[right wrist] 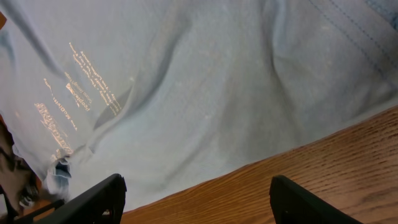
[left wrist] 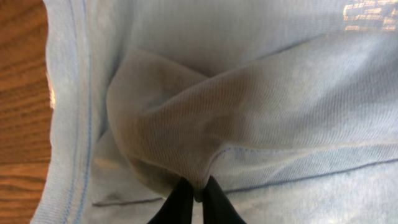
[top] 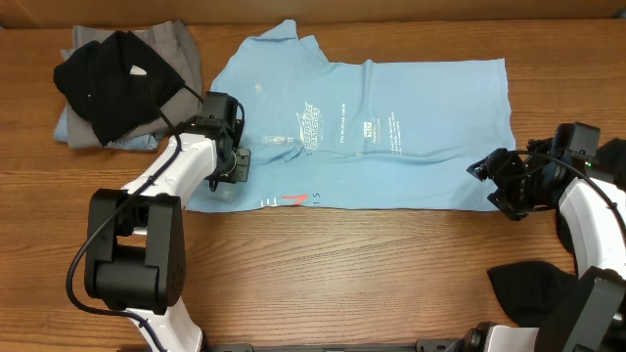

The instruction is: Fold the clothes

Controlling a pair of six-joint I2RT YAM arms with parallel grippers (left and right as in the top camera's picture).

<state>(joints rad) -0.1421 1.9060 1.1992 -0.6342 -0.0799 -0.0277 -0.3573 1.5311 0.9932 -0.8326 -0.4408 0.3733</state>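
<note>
The sky-blue T-shirt (top: 391, 137) lies spread flat on the wooden table, its white and coral-red lettering facing up. My left gripper (top: 233, 161) sits at the shirt's left end and is shut on a pinched fold of its fabric (left wrist: 186, 137); the black fingertips (left wrist: 196, 199) clamp the cloth. My right gripper (top: 499, 181) is open at the shirt's right front corner, just off its hem. In the right wrist view the wide-open fingers (right wrist: 196, 193) straddle the shirt's edge (right wrist: 205, 106) over bare wood.
A black garment (top: 112, 78) lies on grey and pale blue clothes (top: 181, 44) at the back left. Another black cloth (top: 528, 284) lies at the front right by my right arm. The table's far edge runs along the top.
</note>
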